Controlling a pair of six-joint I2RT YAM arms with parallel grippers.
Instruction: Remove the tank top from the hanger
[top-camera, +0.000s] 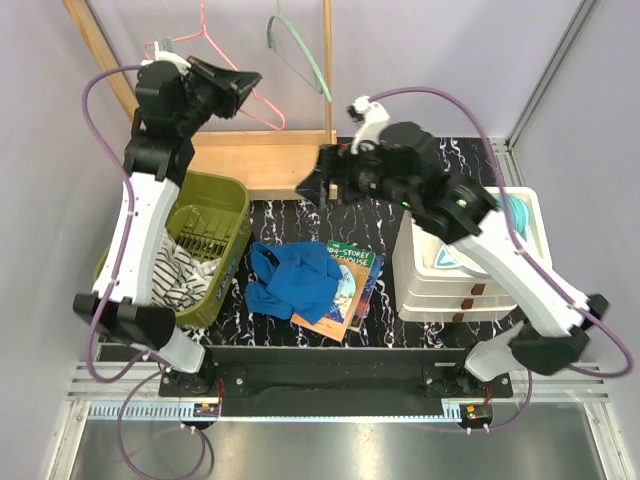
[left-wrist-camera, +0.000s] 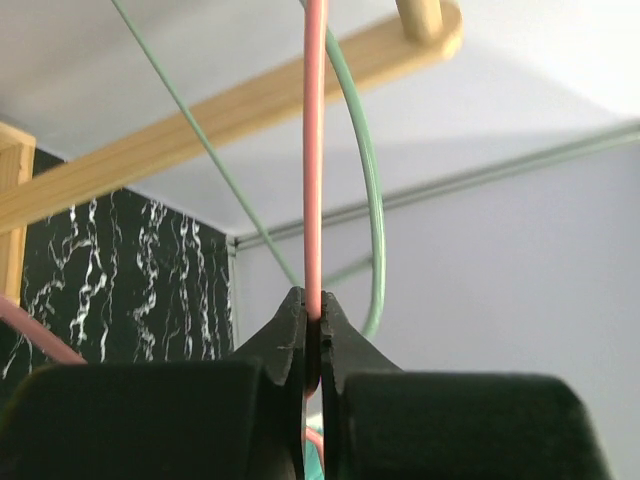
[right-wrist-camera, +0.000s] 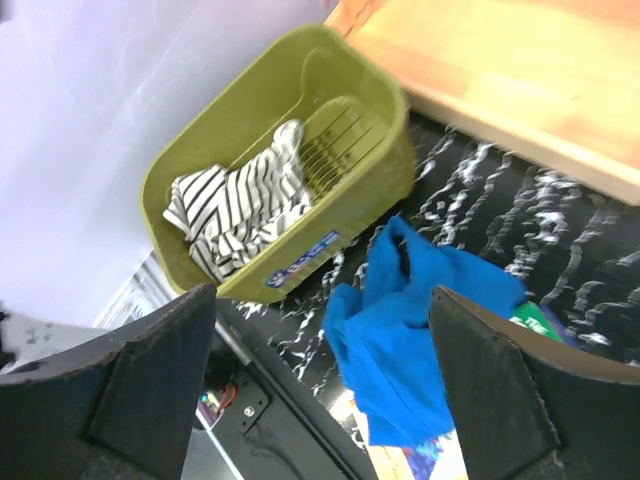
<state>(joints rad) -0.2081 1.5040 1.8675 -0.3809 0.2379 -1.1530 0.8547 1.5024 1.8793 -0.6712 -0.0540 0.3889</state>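
Black, blunt fingers (left-wrist-camera: 295, 345) of the left tool (left-wrist-camera: 313, 312) fill the bottom of its wrist view, pressed together on the thin wire of the pink hanger (left-wrist-camera: 314, 150), which rises straight up from the pinch. Just behind that wire curves a mint-green hanger (left-wrist-camera: 372, 190), also thin and smooth. Above and to the left of the tool runs a pale wooden rail (left-wrist-camera: 200, 130) with a round peg at its end. Beyond the tool is plain grey wall.

Over the middle of the counter (top-camera: 270, 215), a black surface veined with white, the right tool (right-wrist-camera: 322, 300) has its two wide matte fingers spread, with nothing between them. Directly below it, well apart from both hangers, the tank top (right-wrist-camera: 410, 330) lies crumpled and off the hanger, a soft bright-blue knit. Its near edge lies over a paperback book (top-camera: 350, 290), and the letters "STORE" and "HOUSE" can be read on the cover.

To the left of this tool sits an olive-green plastic basket (right-wrist-camera: 190, 160) with rounded corners and a slotted wall, holding a black-and-white striped garment (right-wrist-camera: 240, 205). A blue-and-white sticker (right-wrist-camera: 300, 265) on its side is too small to read. To the tool's right stands a white drawer unit (top-camera: 440, 290) with brown pulls. Bare counter shows between basket and tank top.
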